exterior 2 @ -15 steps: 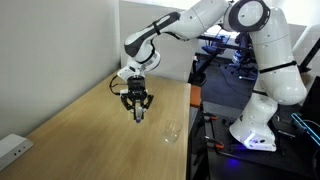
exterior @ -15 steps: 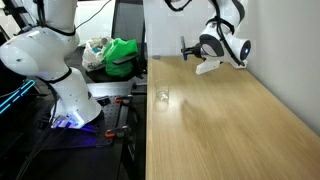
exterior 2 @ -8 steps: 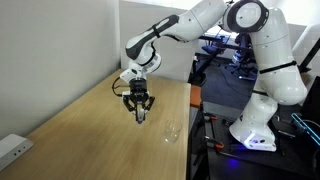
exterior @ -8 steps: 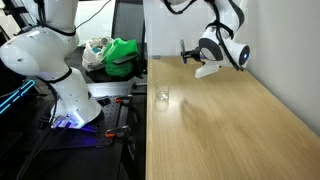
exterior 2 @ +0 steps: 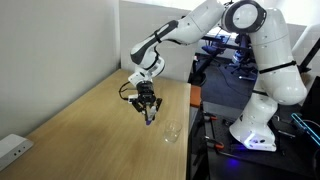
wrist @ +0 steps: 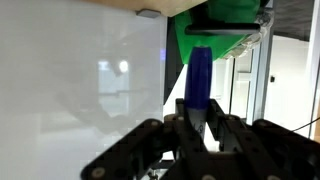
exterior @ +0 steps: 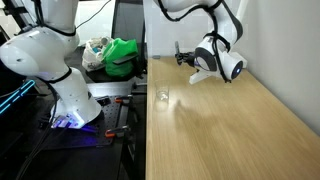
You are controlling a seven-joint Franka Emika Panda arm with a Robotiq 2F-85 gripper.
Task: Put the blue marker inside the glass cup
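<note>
My gripper is shut on the blue marker and holds it above the wooden table. The marker hangs down from the fingers in an exterior view. In the wrist view the marker sticks out from between the dark fingers. The glass cup stands on the table near its edge, a little to the right of and below the gripper. In an exterior view the gripper is at the table's far end, and the cup is faint near the table's left edge.
A white wall runs along the table's far side. A green bag sits on a dark chair beside the table. The robot base stands off the table's long side. A white power strip lies at the near left corner.
The gripper with the marker has moved across the table toward the cup and has come a little lower. The cup has not moved.
</note>
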